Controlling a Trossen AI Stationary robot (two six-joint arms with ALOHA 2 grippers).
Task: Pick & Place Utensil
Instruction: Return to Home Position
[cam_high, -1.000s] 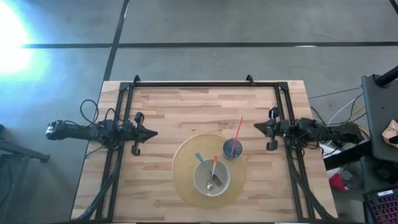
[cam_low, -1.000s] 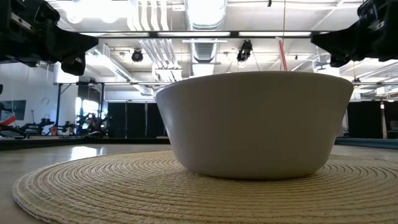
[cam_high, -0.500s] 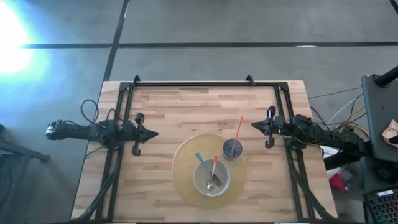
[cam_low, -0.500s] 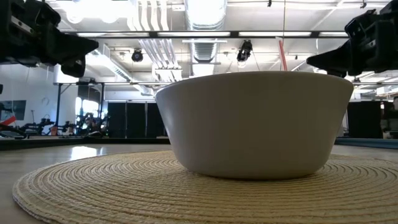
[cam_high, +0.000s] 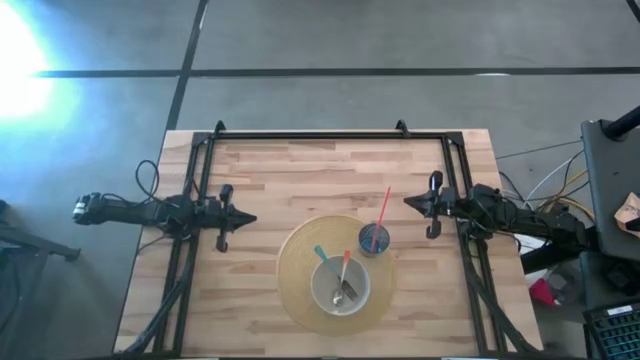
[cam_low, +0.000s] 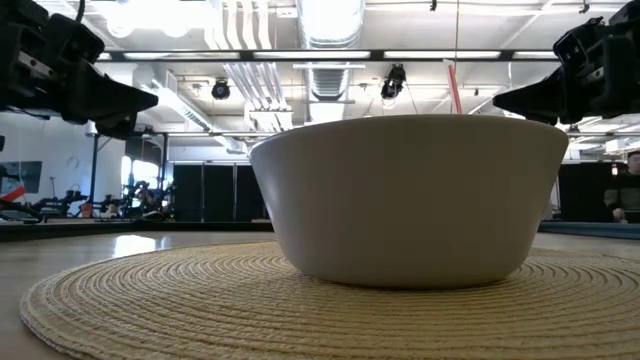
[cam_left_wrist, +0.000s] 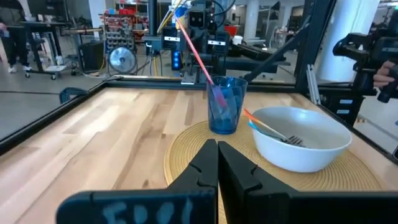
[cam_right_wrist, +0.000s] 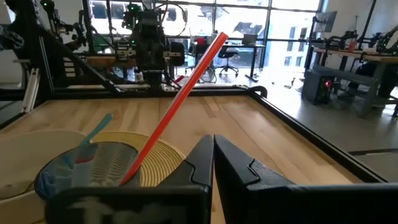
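A white bowl (cam_high: 340, 286) sits on a round woven placemat (cam_high: 300, 262) near the table's near edge. Two utensils lie in the bowl, one orange-handled (cam_high: 345, 264) and one teal-handled (cam_high: 321, 254); their heads are inside and their handles lean on the rim. A blue cup (cam_high: 374, 240) stands on the mat's far right part, with a red straw (cam_high: 383, 208) leaning out of it. My left gripper (cam_high: 250, 219) hovers shut left of the mat. My right gripper (cam_high: 408, 203) hovers shut right of the cup. Both wrist views show the fingers closed together (cam_left_wrist: 217, 155) (cam_right_wrist: 213, 149).
A black frame (cam_high: 310, 134) runs along the table's far edge and down both sides. Bare wood lies between the two grippers, beyond the mat. In the left wrist view the cup (cam_left_wrist: 225, 106) and the bowl (cam_left_wrist: 301, 148) stand ahead.
My right gripper has moved a little toward the table's far edge and left, and it shows lower in the low view. My left gripper has shifted slightly toward the near edge and dipped a little. Bowl, cup and utensils have stayed put.
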